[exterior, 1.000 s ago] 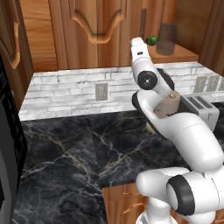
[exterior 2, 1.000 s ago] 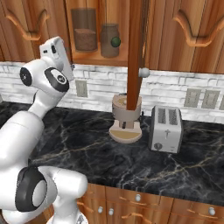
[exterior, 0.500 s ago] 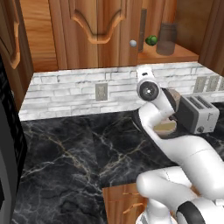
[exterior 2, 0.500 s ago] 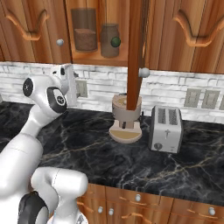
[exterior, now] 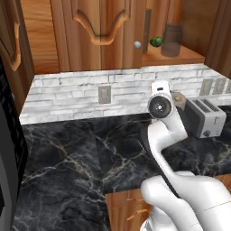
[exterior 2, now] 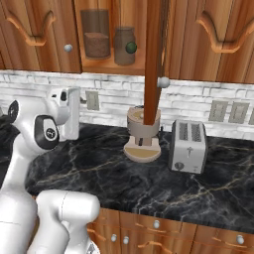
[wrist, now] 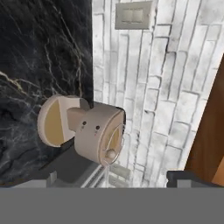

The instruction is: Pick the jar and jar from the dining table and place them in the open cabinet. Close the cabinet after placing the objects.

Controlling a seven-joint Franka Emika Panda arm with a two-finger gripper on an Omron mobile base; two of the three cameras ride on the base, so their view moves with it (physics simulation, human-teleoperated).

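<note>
cabinet: at 12 o'clock, door ajar; the arm could clip its edge
appliance: under that door; risks a knock
jars: both shelved, at 11 o'clock
gripper: released, empty; tips low in hand view

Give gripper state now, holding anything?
Gripper: open, fingers apart, holding nothing; hand view looks at the coffee machine.
</note>
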